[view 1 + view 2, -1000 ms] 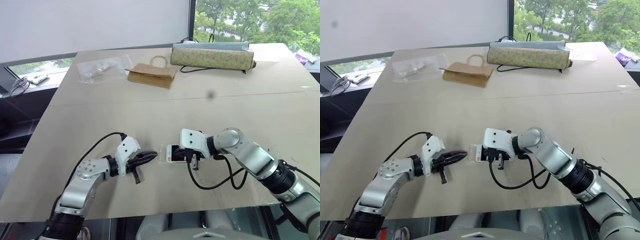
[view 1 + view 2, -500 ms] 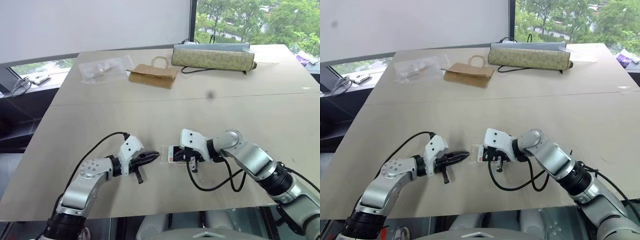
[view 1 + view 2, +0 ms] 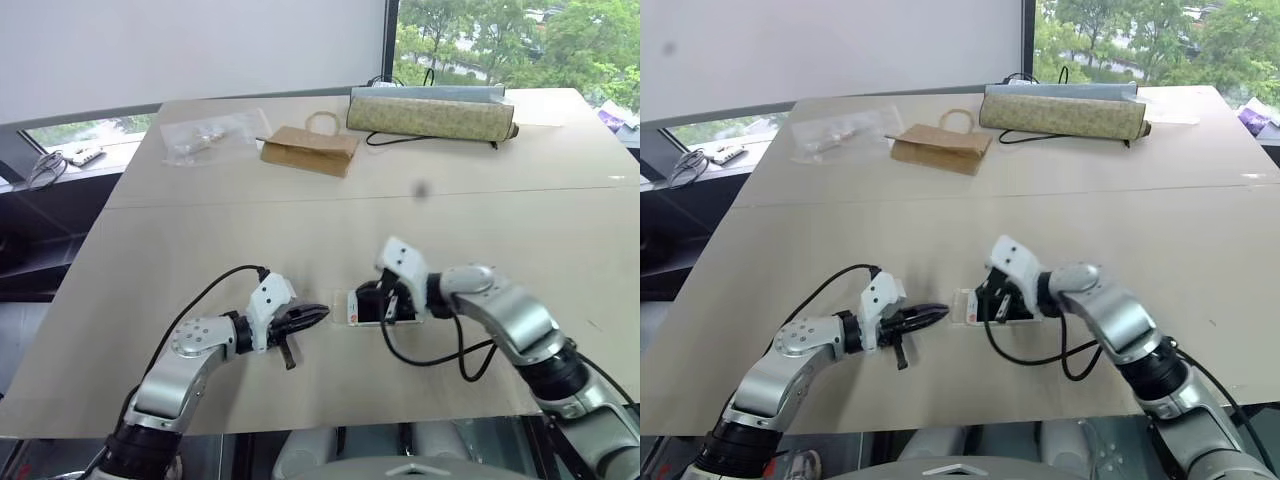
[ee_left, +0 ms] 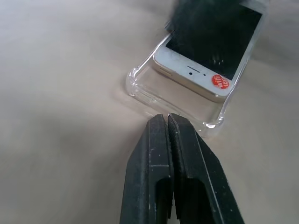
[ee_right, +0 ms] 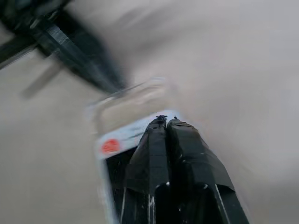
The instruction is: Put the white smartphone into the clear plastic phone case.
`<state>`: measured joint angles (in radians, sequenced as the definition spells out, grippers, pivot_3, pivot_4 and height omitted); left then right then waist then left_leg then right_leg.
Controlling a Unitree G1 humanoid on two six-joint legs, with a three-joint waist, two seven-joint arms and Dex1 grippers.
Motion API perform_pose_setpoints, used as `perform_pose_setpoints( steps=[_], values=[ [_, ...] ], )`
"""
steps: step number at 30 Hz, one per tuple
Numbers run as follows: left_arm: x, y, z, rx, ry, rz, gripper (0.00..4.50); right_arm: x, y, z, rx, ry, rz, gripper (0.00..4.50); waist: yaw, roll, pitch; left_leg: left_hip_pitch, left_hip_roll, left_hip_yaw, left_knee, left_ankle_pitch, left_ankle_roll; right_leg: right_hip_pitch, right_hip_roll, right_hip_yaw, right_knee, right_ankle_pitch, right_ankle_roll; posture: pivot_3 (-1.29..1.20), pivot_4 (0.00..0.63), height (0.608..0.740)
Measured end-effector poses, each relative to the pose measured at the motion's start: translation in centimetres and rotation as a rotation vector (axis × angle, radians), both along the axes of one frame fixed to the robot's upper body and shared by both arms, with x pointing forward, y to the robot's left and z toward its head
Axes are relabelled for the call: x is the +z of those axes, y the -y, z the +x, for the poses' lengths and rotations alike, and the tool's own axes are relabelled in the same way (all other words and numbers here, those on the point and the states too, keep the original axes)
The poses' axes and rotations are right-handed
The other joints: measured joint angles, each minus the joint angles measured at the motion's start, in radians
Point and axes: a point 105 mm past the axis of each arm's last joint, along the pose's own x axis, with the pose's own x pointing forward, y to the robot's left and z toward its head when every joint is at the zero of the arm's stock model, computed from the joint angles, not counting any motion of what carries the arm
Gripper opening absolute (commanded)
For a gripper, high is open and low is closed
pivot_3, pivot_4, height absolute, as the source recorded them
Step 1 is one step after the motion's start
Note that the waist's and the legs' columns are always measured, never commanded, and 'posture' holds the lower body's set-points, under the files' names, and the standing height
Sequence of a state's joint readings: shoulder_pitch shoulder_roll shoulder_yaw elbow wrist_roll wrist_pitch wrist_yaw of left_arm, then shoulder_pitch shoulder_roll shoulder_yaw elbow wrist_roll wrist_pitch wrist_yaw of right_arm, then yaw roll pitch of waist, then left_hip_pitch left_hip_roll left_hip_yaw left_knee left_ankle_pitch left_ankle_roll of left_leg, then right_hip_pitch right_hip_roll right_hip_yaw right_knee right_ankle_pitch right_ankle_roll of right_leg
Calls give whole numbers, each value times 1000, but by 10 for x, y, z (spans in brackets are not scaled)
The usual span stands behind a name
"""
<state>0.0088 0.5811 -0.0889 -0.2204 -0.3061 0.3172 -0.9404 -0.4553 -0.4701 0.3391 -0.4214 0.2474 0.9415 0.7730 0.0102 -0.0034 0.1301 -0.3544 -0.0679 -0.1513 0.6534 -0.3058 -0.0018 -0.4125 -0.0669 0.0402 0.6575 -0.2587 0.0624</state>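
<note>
The white smartphone (image 4: 212,56), with a black screen and a red mark at one end, lies on the clear plastic phone case (image 4: 173,105) near the table's front edge. Its red-marked end stops short of the case's end rim, leaving a bare strip of case. My left gripper (image 4: 163,117) is shut, its tips right at that end rim of the case (image 3: 962,306). My right gripper (image 5: 163,121) is shut too, its tips lying over the phone's screen (image 5: 114,170) just behind the red mark. The far end of the phone is hidden under the right hand.
At the back of the table (image 3: 300,405) lie a crinkled clear plastic bag (image 3: 205,135), a brown paper bag (image 3: 305,150) and a long patterned roll (image 3: 430,115). Black cables loop beside both wrists. The table's front edge runs close behind the grippers.
My right hand has rolled and lifted a little, shifting right, so its white housing now tilts upward over the phone. The left gripper stays at the case's end.
</note>
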Motion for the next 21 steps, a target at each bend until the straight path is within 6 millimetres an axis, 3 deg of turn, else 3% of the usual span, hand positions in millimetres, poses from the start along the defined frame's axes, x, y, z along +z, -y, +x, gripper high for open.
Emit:
perform_pose_setpoints(
  steps=[2,5,11,16,21],
  values=[
    [0,0,1,-6,6,-4,111,15,18,1,-44,72,-45,0,0,0,0,-3,1,-1,0,0,0,-3,0,-1,-1,0,0,0,150,740],
    [0,0,1,-12,13,-12,111,22,41,2,-109,112,-123,0,2,0,0,-6,1,-1,0,0,0,-4,0,-2,-2,0,0,0,150,740],
    [-1,1,2,-16,21,-23,111,3,89,-9,-230,49,-304,0,3,0,0,-6,0,-1,0,0,0,-3,-1,-3,-4,0,0,0,150,740],
    [-1,1,2,-24,21,-24,111,-7,91,-25,-224,4,-334,0,3,0,1,-6,0,-2,0,0,0,-2,-1,-3,-4,0,0,0,150,740],
    [-1,1,3,-33,24,-25,111,-7,77,-37,-192,-32,-283,0,4,0,1,-6,0,-3,1,0,0,-1,-1,-5,-4,0,0,0,150,740]
  ],
)
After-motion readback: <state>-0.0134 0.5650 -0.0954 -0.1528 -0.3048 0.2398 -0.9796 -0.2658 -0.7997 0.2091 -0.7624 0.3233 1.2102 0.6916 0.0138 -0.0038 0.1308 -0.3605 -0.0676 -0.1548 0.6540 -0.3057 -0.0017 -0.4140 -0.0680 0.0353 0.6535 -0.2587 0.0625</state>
